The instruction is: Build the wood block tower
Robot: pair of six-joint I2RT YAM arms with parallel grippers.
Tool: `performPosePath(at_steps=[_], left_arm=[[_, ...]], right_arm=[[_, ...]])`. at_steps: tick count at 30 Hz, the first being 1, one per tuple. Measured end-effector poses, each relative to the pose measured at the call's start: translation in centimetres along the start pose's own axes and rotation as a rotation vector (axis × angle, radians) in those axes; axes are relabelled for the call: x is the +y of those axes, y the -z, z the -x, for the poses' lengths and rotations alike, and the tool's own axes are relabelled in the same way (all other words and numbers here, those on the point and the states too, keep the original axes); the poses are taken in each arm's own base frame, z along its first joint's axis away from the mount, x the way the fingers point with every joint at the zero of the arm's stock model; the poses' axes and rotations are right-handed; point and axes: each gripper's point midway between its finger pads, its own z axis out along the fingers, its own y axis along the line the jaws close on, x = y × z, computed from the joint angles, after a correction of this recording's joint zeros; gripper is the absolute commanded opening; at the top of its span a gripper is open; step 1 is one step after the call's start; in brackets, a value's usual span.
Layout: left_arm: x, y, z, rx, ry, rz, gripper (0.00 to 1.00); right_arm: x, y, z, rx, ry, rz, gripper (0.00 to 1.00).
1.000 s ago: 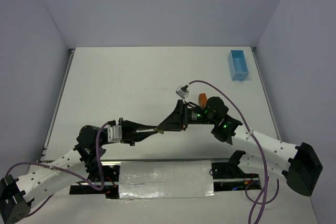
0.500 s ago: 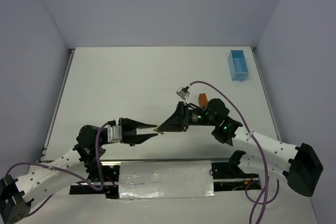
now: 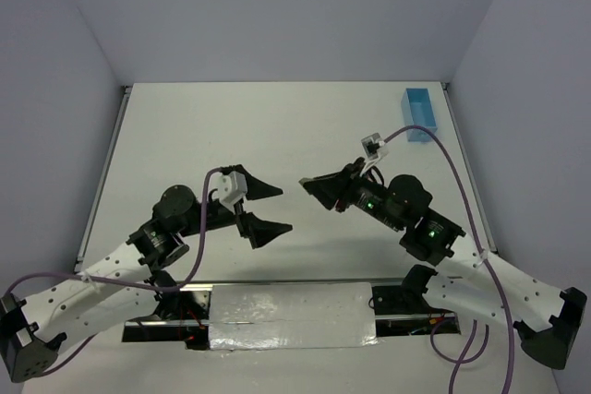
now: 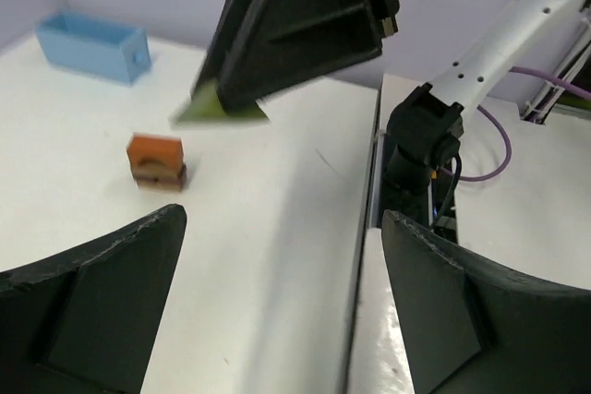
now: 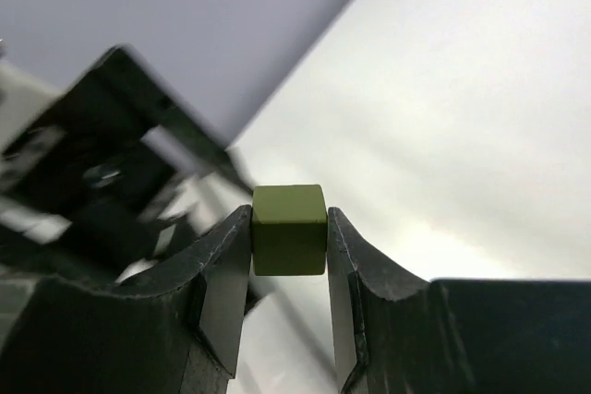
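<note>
One green block (image 5: 289, 228) sits clamped squarely between the fingers (image 5: 226, 269) of the right gripper (image 3: 308, 184), held off the table (image 4: 277, 256); the left gripper (image 3: 275, 208) hangs wide apart and empty, facing it across a small gap. Ahead of the left gripper, toward its left finger and lower than the held piece, an orange block (image 4: 155, 149) rests on a brown block (image 4: 162, 175); a blue tray (image 4: 92, 43) lies farther beyond. Doing this step well, I judge, means bringing the green block directly over the orange block, squaring its faces to the stack, lowering slowly to contact, then parting the fingers gently; the left gripper should stand back from the stack.
</note>
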Motion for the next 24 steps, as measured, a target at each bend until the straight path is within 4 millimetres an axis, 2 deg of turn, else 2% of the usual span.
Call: performPosePath(at_steps=[4, 7, 12, 16, 20, 24], left_arm=[[1.4, -0.1, -0.5, 0.109, 0.118, 0.106, 0.99], [3.0, 0.7, -0.7, 0.193, 0.181, 0.239, 1.00], [4.9, 3.8, -1.6, 0.315, 0.228, 0.448, 0.99], [6.2, 7.6, -2.9, 0.378, 0.214, 0.613, 1.00], [6.8, 10.3, -3.5, 0.378, 0.193, 0.713, 1.00], [6.9, 11.7, -4.2, 0.384, 0.186, 0.749, 1.00]], right_arm=[[-5.0, 0.8, 2.2, -0.116, 0.147, -0.253, 0.00], [-8.4, 1.5, 3.0, -0.144, 0.255, -0.426, 0.00], [-14.2, 3.1, 4.6, -0.152, 0.422, -0.698, 0.00], [-19.1, 5.0, 6.0, -0.139, 0.472, -0.874, 0.00], [-23.7, 6.7, 6.0, -0.088, 0.471, -0.981, 0.00], [-26.6, 6.4, 5.0, -0.014, 0.453, -0.996, 0.04]])
